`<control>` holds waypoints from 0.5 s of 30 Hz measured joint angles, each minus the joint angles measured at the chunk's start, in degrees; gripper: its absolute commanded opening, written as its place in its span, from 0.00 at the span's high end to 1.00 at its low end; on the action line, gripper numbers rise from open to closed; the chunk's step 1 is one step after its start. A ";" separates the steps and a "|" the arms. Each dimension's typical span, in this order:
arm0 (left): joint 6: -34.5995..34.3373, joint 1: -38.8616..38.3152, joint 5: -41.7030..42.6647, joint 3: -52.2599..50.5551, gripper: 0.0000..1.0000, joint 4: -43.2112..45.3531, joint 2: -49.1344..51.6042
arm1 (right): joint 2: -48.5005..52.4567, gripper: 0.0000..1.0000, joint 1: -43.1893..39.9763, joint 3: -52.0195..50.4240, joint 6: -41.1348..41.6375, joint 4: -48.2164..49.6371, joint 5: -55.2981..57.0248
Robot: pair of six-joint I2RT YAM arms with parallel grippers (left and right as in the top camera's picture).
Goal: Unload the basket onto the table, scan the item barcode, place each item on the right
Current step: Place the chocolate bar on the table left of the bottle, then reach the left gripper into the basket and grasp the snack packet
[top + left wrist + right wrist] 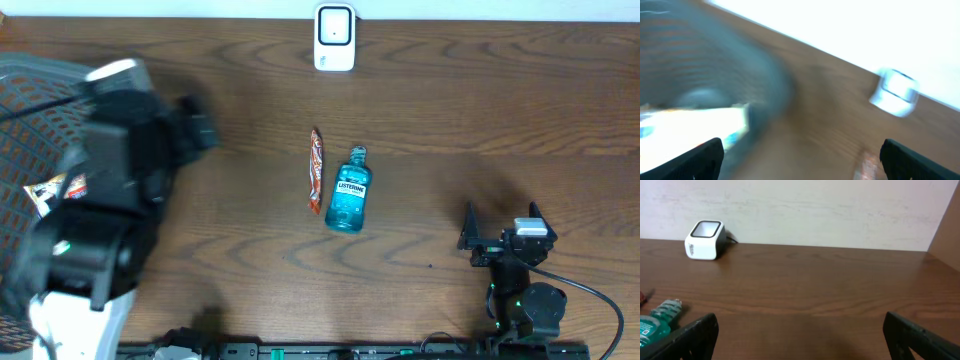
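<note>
- Jaw state: the left gripper (196, 126) has its jaws wide apart with nothing between them, readable in the left wrist view despite heavy blur. The right gripper (500, 215) is likewise fully spread and empty.
- Item location: the mouthwash bottle (349, 192) lies on its side near the middle of the desk (480, 110), clear of both grippers. An orange sachet (315, 170) lies just beside it on the left-arm side, apparently not touching.
- Long axis: both items run from near edge to far edge, roughly parallel. The bottle cap points toward the scanner (335, 38), which stands at the middle of the far edge.
- Bearing from the jaws: the bottle sits forward and to the left of the right gripper, which is close to the near edge, right of centre. From the left gripper, by the basket (30, 140) at the left edge, the items lie to the right and slightly nearer the near edge.
- Nearer arm: the sachet favours the left arm. For the bottle the right arm is nearer, with its gripper lower and closer than the left one by the basket.
- Coming move, as judged: a grasp across the bottle's width calls for fingers set crosswise to the near-far axis. The carry then runs toward the far edge to present the label to the scanner.
</note>
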 measured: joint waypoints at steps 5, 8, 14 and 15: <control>-10.49 16.72 -1.70 -0.11 0.01 -9.33 -0.63 | 0.00 0.01 0.00 0.00 0.00 -0.02 0.00; -19.26 25.42 -1.64 -1.33 0.01 -12.63 -0.09 | 0.00 0.01 0.00 0.00 0.02 0.00 0.02; -32.87 37.03 1.53 -6.27 0.01 -13.35 2.54 | 0.00 0.01 0.00 0.00 0.02 -0.02 0.02; -34.73 38.25 2.60 -7.06 0.01 -13.11 3.61 | 0.00 0.01 0.00 0.00 0.00 -0.02 0.00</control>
